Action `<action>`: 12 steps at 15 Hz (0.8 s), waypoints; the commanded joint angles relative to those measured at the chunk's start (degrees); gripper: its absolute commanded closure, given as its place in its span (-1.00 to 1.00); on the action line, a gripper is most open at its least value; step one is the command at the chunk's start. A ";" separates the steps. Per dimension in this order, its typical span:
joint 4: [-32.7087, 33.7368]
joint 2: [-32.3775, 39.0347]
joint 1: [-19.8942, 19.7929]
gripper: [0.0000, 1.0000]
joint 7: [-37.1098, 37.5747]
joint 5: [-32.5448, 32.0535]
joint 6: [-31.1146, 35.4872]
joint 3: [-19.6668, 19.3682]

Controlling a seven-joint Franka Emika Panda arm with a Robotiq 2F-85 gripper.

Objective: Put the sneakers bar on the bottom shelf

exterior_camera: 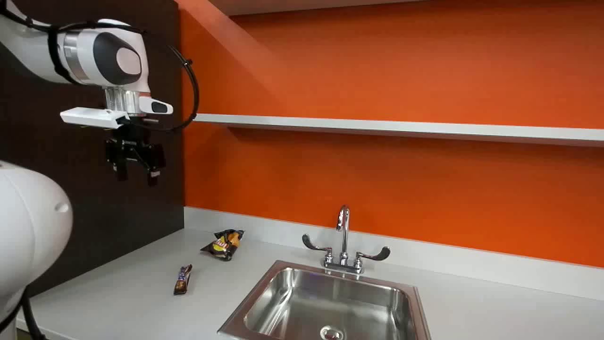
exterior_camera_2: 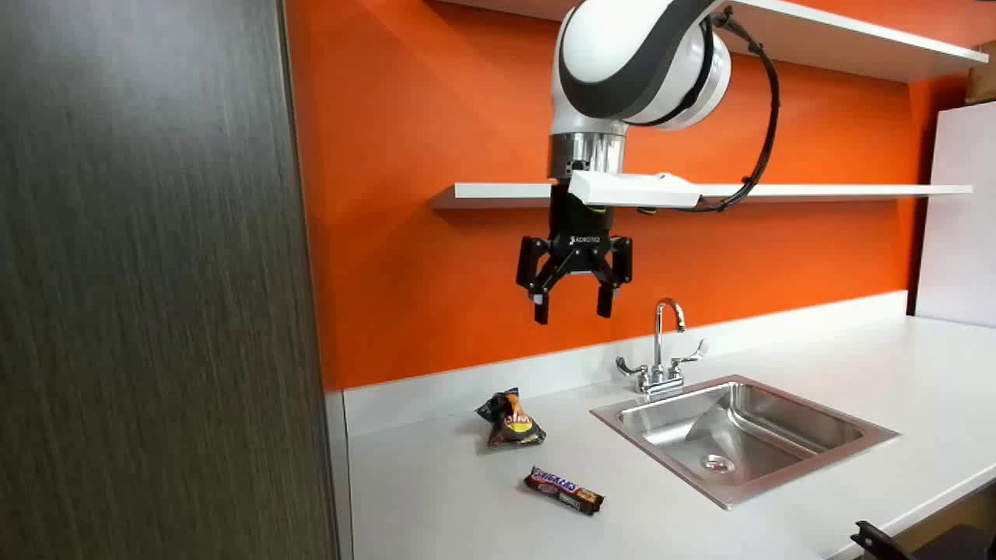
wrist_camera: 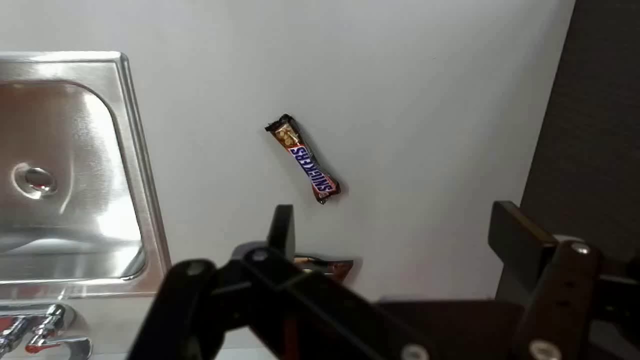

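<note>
The Snickers bar lies flat on the white counter in both exterior views (exterior_camera: 182, 279) (exterior_camera_2: 563, 491). In the wrist view the bar (wrist_camera: 306, 162) lies slanted, label up, beyond the fingertips. My gripper is open and empty, pointing down high above the counter in both exterior views (exterior_camera: 137, 177) (exterior_camera_2: 573, 309). Its fingers stand wide apart in the wrist view (wrist_camera: 392, 230) and touch nothing. The bottom shelf is the white board on the orange wall in both exterior views (exterior_camera: 396, 126) (exterior_camera_2: 840, 190). The shelf is out of the wrist view.
A dark chip bag (exterior_camera: 224, 244) (exterior_camera_2: 511, 422) lies behind the bar; a finger partly hides it in the wrist view (wrist_camera: 341, 269). A steel sink (exterior_camera: 255, 295) (exterior_camera_2: 661, 453) with faucet (exterior_camera: 344, 236) stands beside them. A dark panel (exterior_camera: 118, 212) (wrist_camera: 590, 100) bounds the counter. An upper shelf (exterior_camera_2: 856, 29) runs above.
</note>
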 commanded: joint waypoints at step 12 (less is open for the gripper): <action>1.73 17.80 -1.72 -1.00 -1.06 -9.13 12.18 -2.79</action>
